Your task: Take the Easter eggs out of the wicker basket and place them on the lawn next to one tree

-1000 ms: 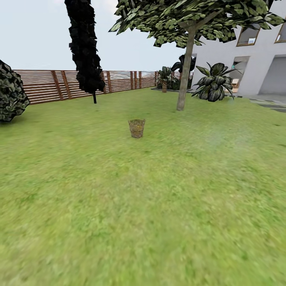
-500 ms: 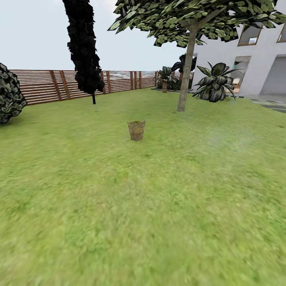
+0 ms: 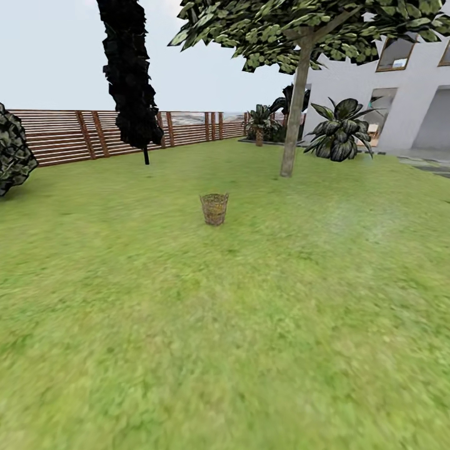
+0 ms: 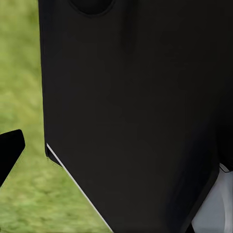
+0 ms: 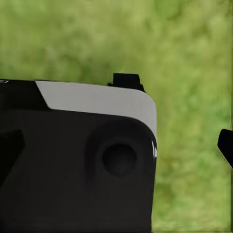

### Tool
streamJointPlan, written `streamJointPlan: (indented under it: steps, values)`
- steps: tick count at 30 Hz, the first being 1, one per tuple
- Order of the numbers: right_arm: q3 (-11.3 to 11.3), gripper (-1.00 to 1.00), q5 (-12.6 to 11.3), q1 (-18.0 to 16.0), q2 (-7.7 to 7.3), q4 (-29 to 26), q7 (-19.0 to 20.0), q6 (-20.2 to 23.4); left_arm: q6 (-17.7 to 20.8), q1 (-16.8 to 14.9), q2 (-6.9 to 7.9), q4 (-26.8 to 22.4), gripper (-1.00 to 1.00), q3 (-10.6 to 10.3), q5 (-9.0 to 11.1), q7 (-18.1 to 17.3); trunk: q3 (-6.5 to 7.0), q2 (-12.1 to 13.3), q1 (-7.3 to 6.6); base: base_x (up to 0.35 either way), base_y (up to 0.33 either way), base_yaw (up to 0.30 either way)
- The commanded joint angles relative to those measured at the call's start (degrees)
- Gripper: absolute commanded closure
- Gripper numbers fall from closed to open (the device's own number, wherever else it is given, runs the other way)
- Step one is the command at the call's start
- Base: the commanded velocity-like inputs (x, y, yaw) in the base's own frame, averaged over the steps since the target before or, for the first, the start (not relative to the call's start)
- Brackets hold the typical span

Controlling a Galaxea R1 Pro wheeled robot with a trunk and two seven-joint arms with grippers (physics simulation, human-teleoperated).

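Standing upright on the lawn, wicker basket; contents unclear.

Wicker basket contents too small to tell, tree crown cropped at top edge

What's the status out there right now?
Pincers: state unclear. Small brown wicker basket upright on green lawn, well ahead. Grey-trunked tree beyond it. Nothing between.

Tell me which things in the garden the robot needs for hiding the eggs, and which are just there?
Needed: wicker basket; lawn; grey-trunked tree. The eggs are too small to make out inside the basket.

Just there: dark thin-trunked tree; wooden fence; palm-like plant; white house; bush.
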Motion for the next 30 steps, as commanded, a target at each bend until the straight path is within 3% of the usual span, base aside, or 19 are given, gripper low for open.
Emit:
streamJointPlan:
  steps: [1, 7, 30]
  values:
    - [0.04, -1.00, 0.24, -0.03, 0.00, 0.45, -0.23, -0.02, 0.00, 0.04, -0.02, -0.11, -1.00, 0.33, 0.32, -0.02, -0.04, -0.02, 0.04, 0.340, 0.000, 0.000]
    - [0.14, -1.00, 0.41, -0.03, 0.15, 1.88, -2.01, 0.13, 0.00, 0.04, -0.02, -0.11, -1.00, 0.34, 0.32, -0.02, -0.04, -0.02, 0.04, 0.340, 0.000, 0.000]
    - [0.19, -1.00, 1.89, -0.03, 0.14, 2.66, -1.49, -0.06, 0.00, 0.04, -0.02, -0.11, -1.00, 0.34, 0.32, -0.02, -0.04, -0.02, 0.04, 0.340, 0.000, 0.000]
